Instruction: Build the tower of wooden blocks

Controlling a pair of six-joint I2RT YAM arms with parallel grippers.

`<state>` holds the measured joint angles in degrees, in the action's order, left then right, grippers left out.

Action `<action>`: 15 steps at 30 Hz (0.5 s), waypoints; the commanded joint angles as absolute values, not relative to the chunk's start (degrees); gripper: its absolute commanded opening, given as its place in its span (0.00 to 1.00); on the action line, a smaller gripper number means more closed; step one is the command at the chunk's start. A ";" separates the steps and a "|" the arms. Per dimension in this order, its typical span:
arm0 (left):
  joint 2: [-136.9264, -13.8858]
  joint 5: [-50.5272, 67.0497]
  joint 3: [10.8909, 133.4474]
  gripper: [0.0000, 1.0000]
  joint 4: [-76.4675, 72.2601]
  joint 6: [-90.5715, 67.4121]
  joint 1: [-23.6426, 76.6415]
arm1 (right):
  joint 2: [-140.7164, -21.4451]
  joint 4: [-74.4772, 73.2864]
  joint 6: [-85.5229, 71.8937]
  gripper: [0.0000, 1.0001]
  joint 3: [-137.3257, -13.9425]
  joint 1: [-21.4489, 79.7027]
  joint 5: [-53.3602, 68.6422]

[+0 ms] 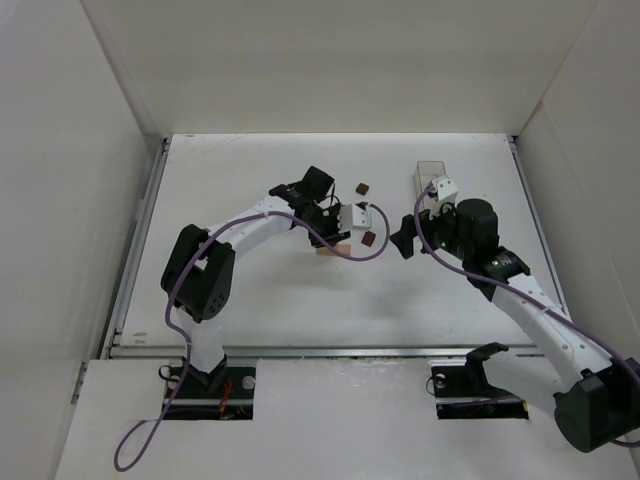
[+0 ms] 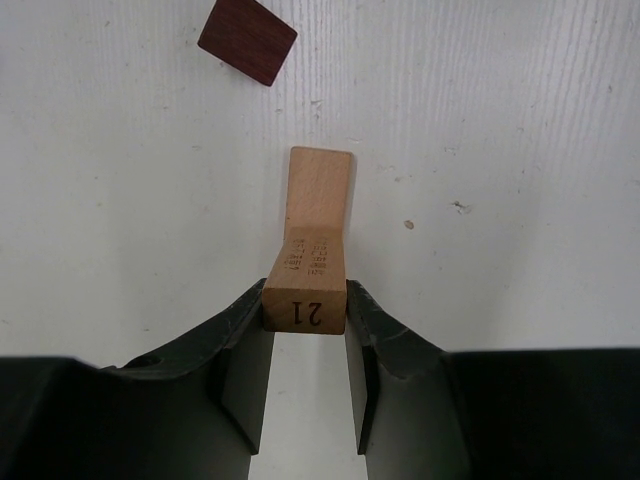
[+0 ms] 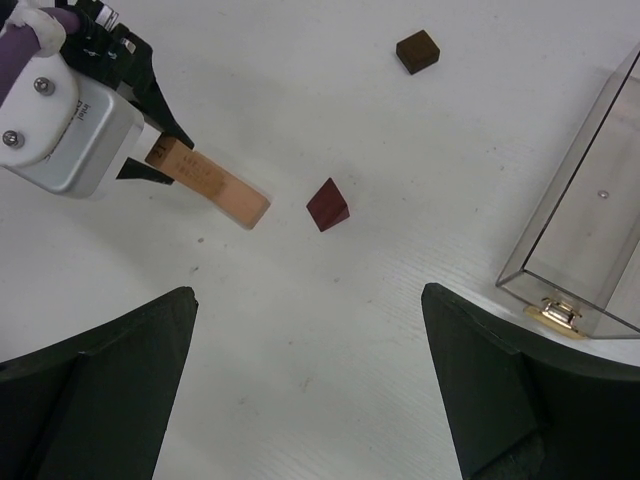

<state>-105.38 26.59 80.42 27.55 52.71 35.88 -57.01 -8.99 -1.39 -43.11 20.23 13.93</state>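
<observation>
A light tan wooden bar [image 2: 318, 235] with printed marks is pinched at one end by my left gripper [image 2: 305, 300], which is shut on it. The bar [image 3: 220, 190] slants down toward the table, and I cannot tell whether its far end touches. From above only its tan tip [image 1: 328, 250] shows under the left gripper [image 1: 345, 222]. A reddish-brown cube [image 3: 328, 204] lies just beyond the bar's end. A darker cube [image 3: 417, 51] sits farther back. My right gripper [image 3: 308, 295] hangs open over bare table near the reddish cube [image 1: 369, 238].
A clear plastic rectangular box [image 3: 590, 230] with a brass catch stands to the right of the cubes, at the back right [image 1: 432, 175]. White walls enclose the table on three sides. The two wrists are close together mid-table.
</observation>
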 commanded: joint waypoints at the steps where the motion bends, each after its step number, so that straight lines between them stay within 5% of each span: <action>1: -105.82 28.48 82.62 0.28 30.58 55.45 35.42 | -56.78 -7.65 -0.79 1.00 -44.21 19.86 14.59; 15: -105.82 28.48 82.62 0.30 30.15 56.07 35.42 | -57.30 -7.65 -0.79 1.00 -44.21 19.86 14.59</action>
